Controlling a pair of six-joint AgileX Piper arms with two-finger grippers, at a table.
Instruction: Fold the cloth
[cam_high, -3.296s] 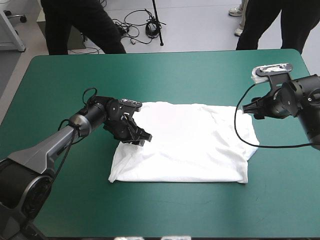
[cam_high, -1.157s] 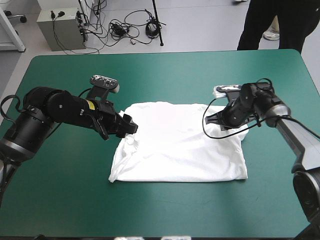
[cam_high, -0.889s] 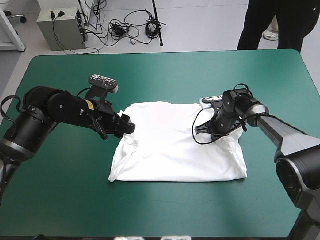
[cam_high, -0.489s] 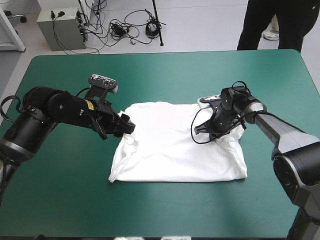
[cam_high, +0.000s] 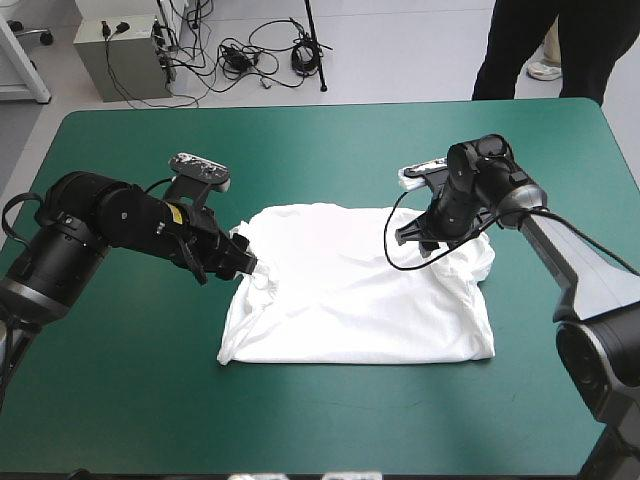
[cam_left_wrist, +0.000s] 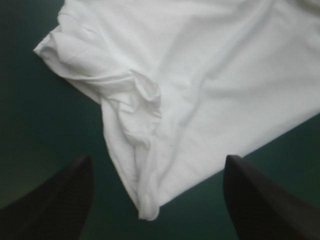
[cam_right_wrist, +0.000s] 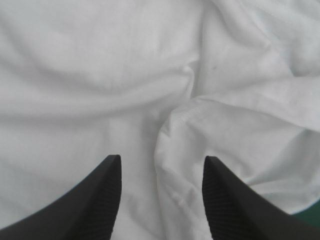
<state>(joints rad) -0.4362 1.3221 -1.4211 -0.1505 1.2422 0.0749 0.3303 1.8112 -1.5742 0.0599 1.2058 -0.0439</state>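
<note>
Lying flat on the teal-green table (cam_high: 330, 150), the T-shirt (cam_high: 360, 295) is ungripped: the left end effector (cam_high: 243, 262) gapes wide at its rumpled left edge, the right end effector (cam_high: 425, 243) stands open over a fold near its far right corner.

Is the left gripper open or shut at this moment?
Open. The left gripper shows its fingers wide apart in its wrist view; the T-shirt lies loose well below them.
</note>
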